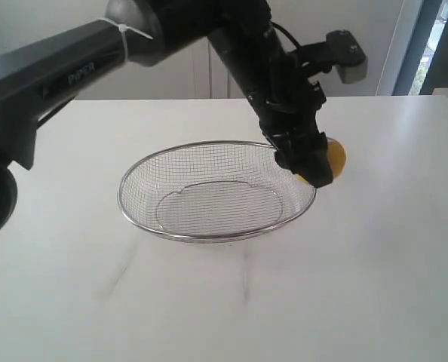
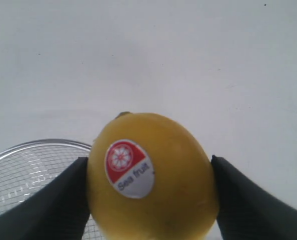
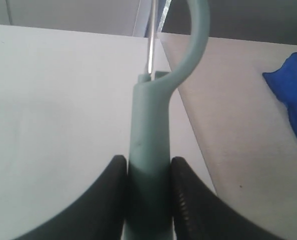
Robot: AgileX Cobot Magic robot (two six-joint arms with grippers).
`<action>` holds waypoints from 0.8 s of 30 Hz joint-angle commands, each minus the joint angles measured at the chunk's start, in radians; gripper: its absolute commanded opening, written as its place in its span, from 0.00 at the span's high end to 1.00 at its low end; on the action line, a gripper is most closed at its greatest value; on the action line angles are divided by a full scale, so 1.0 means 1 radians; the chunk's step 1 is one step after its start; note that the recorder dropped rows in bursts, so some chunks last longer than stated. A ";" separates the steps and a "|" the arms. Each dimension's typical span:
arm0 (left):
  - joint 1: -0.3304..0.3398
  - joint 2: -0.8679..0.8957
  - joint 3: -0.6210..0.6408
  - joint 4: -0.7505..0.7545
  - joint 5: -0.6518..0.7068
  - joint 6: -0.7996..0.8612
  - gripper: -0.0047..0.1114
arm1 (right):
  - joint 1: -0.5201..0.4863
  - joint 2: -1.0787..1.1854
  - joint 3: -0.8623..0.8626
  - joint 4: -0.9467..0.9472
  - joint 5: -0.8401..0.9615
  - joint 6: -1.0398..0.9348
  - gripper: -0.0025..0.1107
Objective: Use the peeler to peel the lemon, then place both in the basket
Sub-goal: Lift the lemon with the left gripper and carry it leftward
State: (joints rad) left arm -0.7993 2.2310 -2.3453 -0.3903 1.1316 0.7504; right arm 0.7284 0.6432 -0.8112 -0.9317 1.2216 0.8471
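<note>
The yellow lemon [image 1: 336, 157], with its red-and-white sticker facing the left wrist camera, hangs just beyond the right rim of the silver wire-mesh basket [image 1: 127, 197]. My left gripper [image 1: 318, 170] is shut on it, one black finger on each side of the lemon [image 2: 153, 180]. A bit of the basket [image 2: 23, 162] shows beside the left gripper [image 2: 148, 167]. The pale teal peeler [image 3: 148, 145] stands between the fingers of my right gripper [image 3: 148, 167], which is shut on its handle. Its curved head and thin metal blade point away. The right arm does not show in the exterior view.
The basket holds nothing and sits mid-table on the white tabletop [image 1: 345, 286]. The left arm [image 1: 73, 72] reaches across above the basket. In the right wrist view a second, greyer surface [image 3: 233, 130] adjoins the table, with a blue cloth [image 3: 291, 95] on it.
</note>
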 commanded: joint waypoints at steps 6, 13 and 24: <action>0.021 -0.134 -0.006 0.010 0.089 -0.004 0.96 | -0.007 -0.094 0.090 -0.035 -0.089 0.014 0.98; 0.021 -0.239 -0.001 0.125 0.089 -0.067 0.96 | -0.007 -0.094 0.092 -0.038 -0.111 0.014 0.98; 0.023 -0.528 0.349 0.238 0.089 -0.074 0.96 | -0.007 -0.094 0.092 -0.033 -0.182 0.014 0.98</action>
State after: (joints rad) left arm -0.7798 1.7906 -2.0903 -0.1640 1.1334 0.6903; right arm 0.7284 0.5544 -0.7244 -0.9430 1.0625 0.8525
